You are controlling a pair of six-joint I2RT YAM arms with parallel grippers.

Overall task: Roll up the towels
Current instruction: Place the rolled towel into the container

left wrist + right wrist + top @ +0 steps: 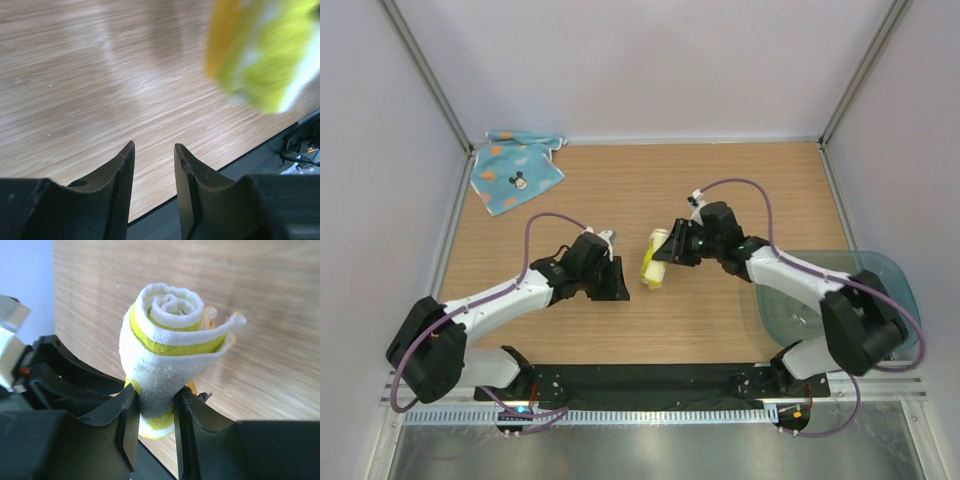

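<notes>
Yellow towel (170, 340) rolled, lower end pinched between right fingers (127, 422).

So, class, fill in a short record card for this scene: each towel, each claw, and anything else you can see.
yellow towel: rolled up, gripped near one end
right claw: shut on the yellow towel
left claw: open, holding nothing, apart from the roll
blue towel: spread out, not rolled, far left corner
plastic tub: near right side of the scene
</notes>
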